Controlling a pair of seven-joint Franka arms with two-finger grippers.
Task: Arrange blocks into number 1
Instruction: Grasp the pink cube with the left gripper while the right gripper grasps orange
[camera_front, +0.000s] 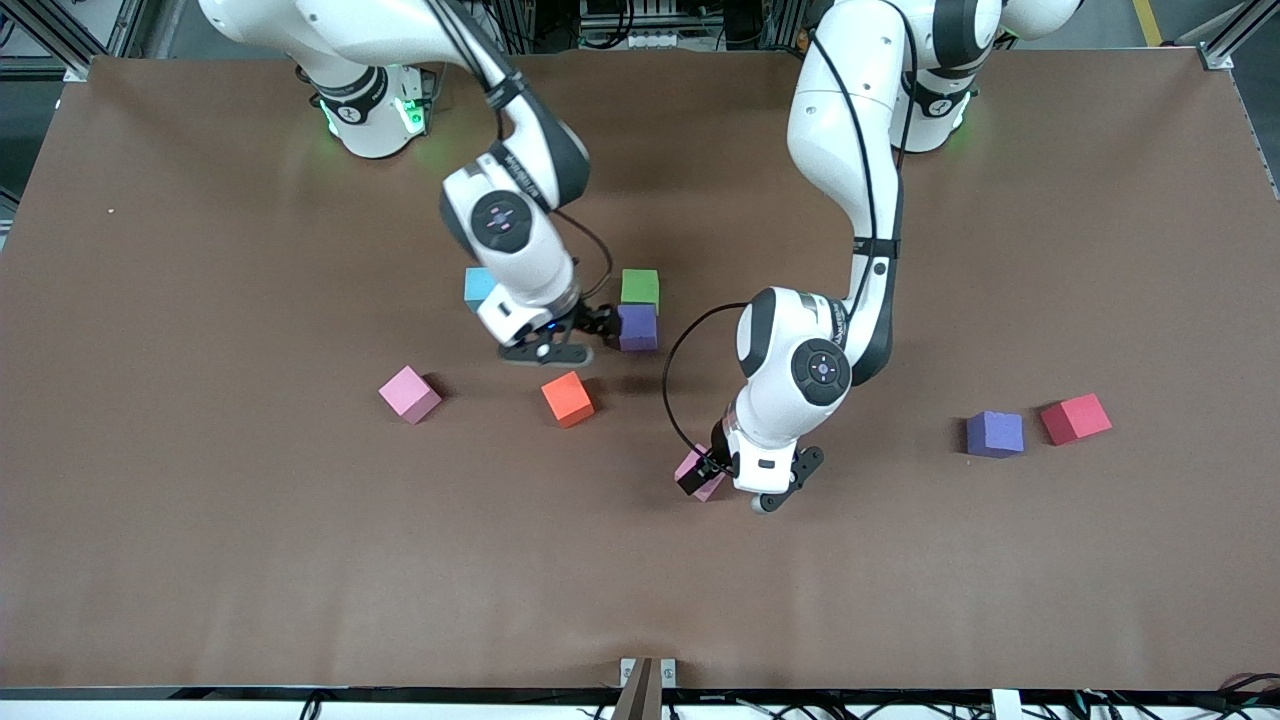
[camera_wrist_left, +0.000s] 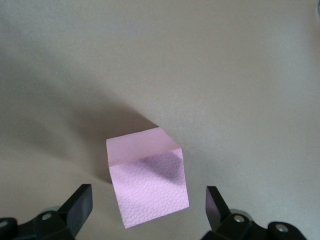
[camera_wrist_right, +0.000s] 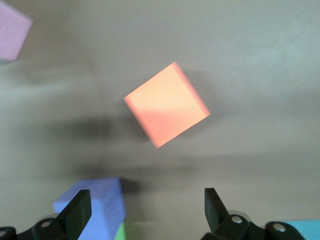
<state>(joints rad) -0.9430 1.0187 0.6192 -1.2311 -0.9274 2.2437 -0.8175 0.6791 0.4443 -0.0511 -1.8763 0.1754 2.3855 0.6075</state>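
Two arms share the brown desk (camera_front: 200, 550), and the biggest risk lies with how close they work near its middle: a careless swing by either could sweep the column just begun there. That column is a green block (camera_front: 640, 287) with a purple block (camera_front: 637, 327) touching it on the side nearer the front camera, and a light blue block (camera_front: 479, 287) sits beside them toward the right arm's end. The right tool (camera_front: 572, 340) hangs spread and empty just beside the purple block; a sideways drift could nudge it out of line. The orange block (camera_wrist_right: 166, 104) lies skewed near the column, so a straight pinch may catch its corners and twist it. The left tool (camera_wrist_left: 149, 210) is spread too, well above a pink block (camera_wrist_left: 147, 175) that sits turned below and ahead of its fingers; closing now would catch only air. A second pink block (camera_front: 409, 393), another purple block (camera_front: 994, 433) and a red block (camera_front: 1075, 418) lie well apart, waiting.
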